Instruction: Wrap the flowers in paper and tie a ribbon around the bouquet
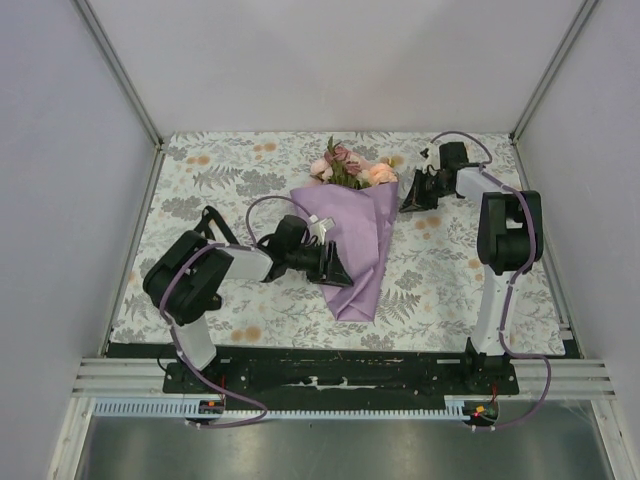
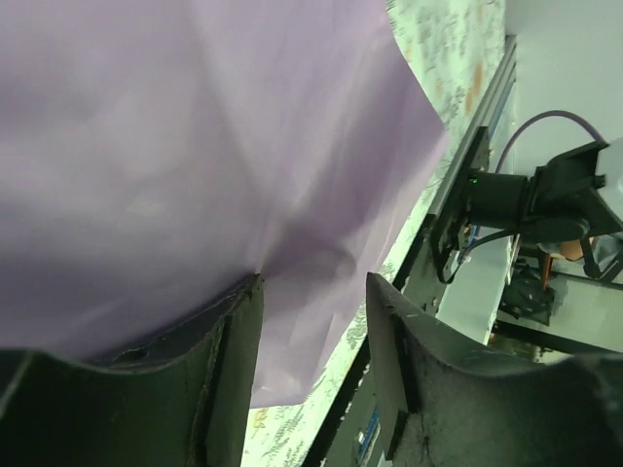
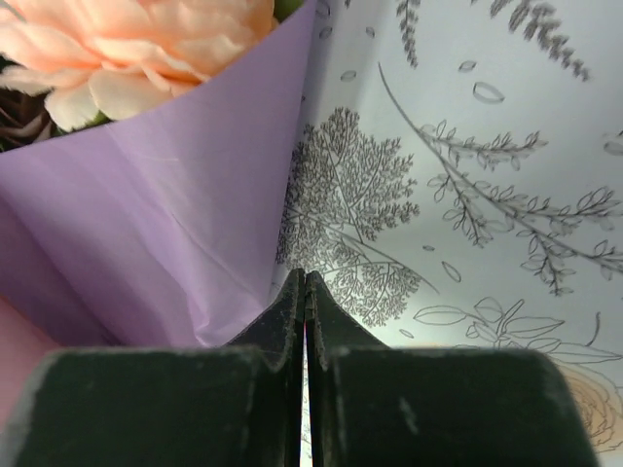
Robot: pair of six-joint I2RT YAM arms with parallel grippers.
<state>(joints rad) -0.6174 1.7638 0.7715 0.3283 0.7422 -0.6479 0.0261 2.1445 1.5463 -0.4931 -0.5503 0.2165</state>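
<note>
The bouquet lies mid-table: the lilac paper (image 1: 355,240) forms a cone with its point toward me, and the pink and peach flowers (image 1: 345,165) stick out of its far wide end. My left gripper (image 1: 340,270) is at the cone's left edge, low down. Its jaws are open (image 2: 311,292), with the paper (image 2: 195,146) draped over the left finger and hanging loose in the gap. My right gripper (image 1: 410,200) is at the cone's upper right corner. It is shut (image 3: 306,275), and the paper's edge (image 3: 165,214) passes just left of the tips below a peach bloom (image 3: 127,49). The ribbon is out of view.
A floral-print tablecloth (image 1: 450,260) covers the table. Pale walls stand on three sides. A black rail (image 1: 340,365) with both arm bases runs along the near edge. The right arm's base (image 2: 545,195) shows in the left wrist view.
</note>
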